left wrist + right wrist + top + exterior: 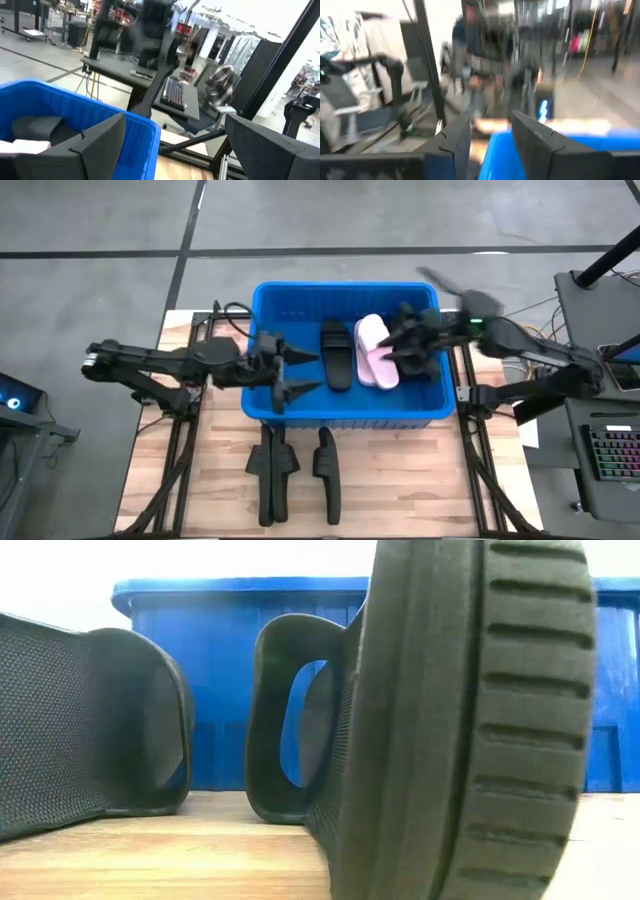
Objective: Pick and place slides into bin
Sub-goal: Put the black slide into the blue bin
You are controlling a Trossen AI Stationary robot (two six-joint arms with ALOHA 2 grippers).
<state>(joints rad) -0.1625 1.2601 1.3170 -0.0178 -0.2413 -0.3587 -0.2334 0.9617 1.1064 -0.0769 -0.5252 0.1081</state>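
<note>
Risk of snagging the bin (262, 298) rim on retreat: left gripper (300, 373) wide-fingered, right gripper (400, 345) narrower, neither holding anything, over binned slides (375, 352); three black slides (272, 470) lying near table's front edge.

Wooden table (400, 480): blue bin (345, 412), black slides (327, 470).

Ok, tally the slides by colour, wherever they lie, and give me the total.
Black slides: 5, two in the bin at and three on the table in front of it, at and.
Pale pink slides: 2, both in the bin, at and.
Total: 7
</note>
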